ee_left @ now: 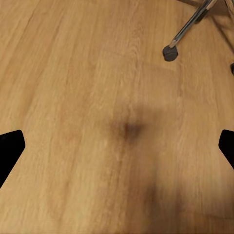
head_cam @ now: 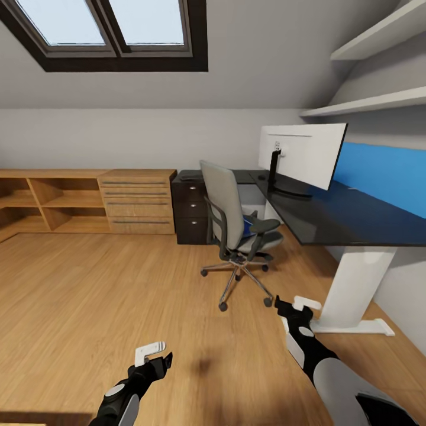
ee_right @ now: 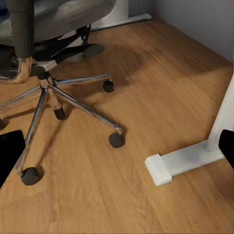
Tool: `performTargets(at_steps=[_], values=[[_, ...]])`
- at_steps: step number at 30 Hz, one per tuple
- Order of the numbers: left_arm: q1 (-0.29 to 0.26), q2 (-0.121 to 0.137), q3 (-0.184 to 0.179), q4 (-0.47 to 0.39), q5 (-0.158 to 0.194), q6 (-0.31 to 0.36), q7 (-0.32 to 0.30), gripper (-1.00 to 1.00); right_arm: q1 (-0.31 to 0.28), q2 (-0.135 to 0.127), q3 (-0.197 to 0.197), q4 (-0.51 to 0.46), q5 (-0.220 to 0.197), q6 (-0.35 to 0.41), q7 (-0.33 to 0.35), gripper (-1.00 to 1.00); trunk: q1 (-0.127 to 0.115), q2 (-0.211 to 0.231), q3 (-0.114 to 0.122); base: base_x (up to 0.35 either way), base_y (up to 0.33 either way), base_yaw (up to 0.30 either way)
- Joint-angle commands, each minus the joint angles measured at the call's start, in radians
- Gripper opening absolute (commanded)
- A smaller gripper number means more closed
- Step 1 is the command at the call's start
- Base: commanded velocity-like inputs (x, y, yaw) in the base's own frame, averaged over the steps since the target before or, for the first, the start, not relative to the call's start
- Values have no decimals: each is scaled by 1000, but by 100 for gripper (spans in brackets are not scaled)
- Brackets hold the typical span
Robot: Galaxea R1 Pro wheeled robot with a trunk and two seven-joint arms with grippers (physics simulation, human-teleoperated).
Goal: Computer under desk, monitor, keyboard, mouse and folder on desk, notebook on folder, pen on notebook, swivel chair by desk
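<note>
The head view takes in the black L-shaped worktop along the right wall, with the wide monitor standing on it, back turned to the camera. The grey swivel chair stands on the wooden floor just in front of the worktop, apart from it, and a sliver of the blue folder shows on its seat behind the armrest. Black drawers sit at the worktop's far end, beside a light wooden drawer unit. A blue panel lines the wall behind the worktop.

The right wrist view adds the chair's chrome star base and casters from close by, and the worktop's white foot nearby on the floor. The left wrist view catches one caster at the edge of bare floorboards.

Open floor spreads wide to the left of the chair.

The left hand and right hand both hang low over the floor, fingers spread and holding nothing. The worktop's far right is cut off.
</note>
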Motion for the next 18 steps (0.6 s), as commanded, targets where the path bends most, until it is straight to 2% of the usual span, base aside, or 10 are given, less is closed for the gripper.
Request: performTargets(at_steps=[1,5,9,18], values=[[0,0,-2,-1,11,4,8,100,-1,1,5,4,5,-25,3,100,4,-8,-4,0,0,0],[0,-1,-3,1,11,4,9,100,-3,2,42,36,17,-104,19,100,19,-36,-17,0,0,0],[0,-2,-3,4,12,4,9,100,-4,0,64,72,20,-135,23,100,34,-64,-29,0,0,0],[0,-2,-3,5,12,4,4,100,-4,-5,75,89,21,-152,25,100,69,-127,-57,0,0,0]])
